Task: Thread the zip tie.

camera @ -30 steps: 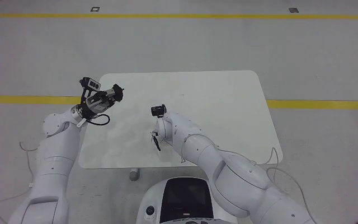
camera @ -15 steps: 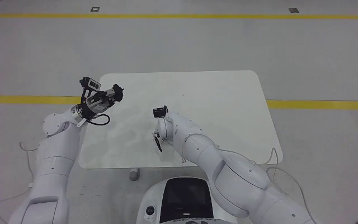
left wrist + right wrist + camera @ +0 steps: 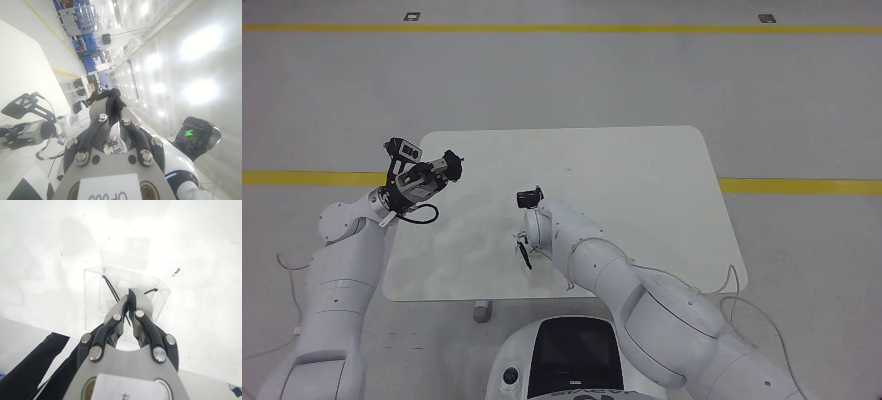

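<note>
The white table (image 3: 642,180) is the biggest thing in front of me. A small clear box (image 3: 94,285) stands on it, near the side closest to my body.

My left pincer (image 3: 113,98) is raised in the air by the table's far left corner, well apart from the box. Its fingers are pressed together. Something dark is bunched at their tips, and I cannot tell what it is.

My right pincer (image 3: 128,298) reaches down into the box through its open top with its fingers clamped together. A thin black strand pokes out between them, so I judge that I am gripping the zip tie (image 3: 111,288).

The tie sits inside the box. One stretch runs slantwise from a top corner down toward my fingertips. A second end, with a small knob, pokes out near the opposite wall.

I judge the task to be partly done. I have the tie in my grip, but its two ends sit well apart and I see no closed loop. What is left is to guide the loose end into the knob and pull it through.
</note>
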You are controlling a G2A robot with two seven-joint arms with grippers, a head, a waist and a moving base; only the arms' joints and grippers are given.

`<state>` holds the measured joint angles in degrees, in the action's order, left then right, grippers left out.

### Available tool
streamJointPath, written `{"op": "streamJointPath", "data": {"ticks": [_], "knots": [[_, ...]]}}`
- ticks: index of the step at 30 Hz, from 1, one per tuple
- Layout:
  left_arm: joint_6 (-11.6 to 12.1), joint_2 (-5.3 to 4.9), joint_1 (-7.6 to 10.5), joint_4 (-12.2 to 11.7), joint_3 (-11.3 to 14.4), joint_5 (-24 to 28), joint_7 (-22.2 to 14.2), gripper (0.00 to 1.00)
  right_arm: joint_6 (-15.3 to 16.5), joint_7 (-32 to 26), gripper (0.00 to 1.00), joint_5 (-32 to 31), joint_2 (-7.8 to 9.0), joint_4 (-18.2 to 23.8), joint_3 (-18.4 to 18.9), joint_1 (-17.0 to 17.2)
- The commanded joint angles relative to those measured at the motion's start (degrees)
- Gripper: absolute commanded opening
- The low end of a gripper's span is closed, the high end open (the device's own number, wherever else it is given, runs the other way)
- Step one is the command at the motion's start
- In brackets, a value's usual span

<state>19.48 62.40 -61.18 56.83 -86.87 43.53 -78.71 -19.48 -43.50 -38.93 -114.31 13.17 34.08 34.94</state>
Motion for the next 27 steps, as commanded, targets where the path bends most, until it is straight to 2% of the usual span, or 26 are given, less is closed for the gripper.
{"op": "streamJointPath", "data": {"ticks": [1, 11, 12, 13, 14, 27], "knots": [[0.0, 0.0, 0.0, 0.0, 0.0, 0.0, 0.0, 0.0, 0.0, -0.15, 0.0, -0.53, -0.05, 0.42, 0.33, -0.02], [0.0, 0.0, 0.0, 0.0, 0.0, 0.0, 0.0, 0.0, 0.0, -0.29, 0.0, -0.99, -0.02, 1.9, 0.34, 0.23], [0.0, 0.0, 0.0, 0.0, 0.0, 0.0, 0.0, 0.0, 0.0, -0.19, 0.09, -1.08, 0.02, 2.22, 0.22, 0.42], [0.0, 0.0, 0.0, 0.0, 0.0, 0.0, 0.0, 0.0, 0.0, -0.11, 0.22, -1.12, 0.06, 2.52, 0.1, 0.6], [0.0, 0.0, 0.0, 0.0, 0.0, 0.0, 0.0, 0.0, 0.0, 0.05, 0.25, -1.25, 0.12, 2.84, -0.02, 0.82], [0.0, 0.0, 0.0, 0.0, 0.0, 0.0, 0.0, 0.0, 0.0, 0.99, 0.23, -0.81, 0.48, 3.31, -0.66, 1.85]]}}
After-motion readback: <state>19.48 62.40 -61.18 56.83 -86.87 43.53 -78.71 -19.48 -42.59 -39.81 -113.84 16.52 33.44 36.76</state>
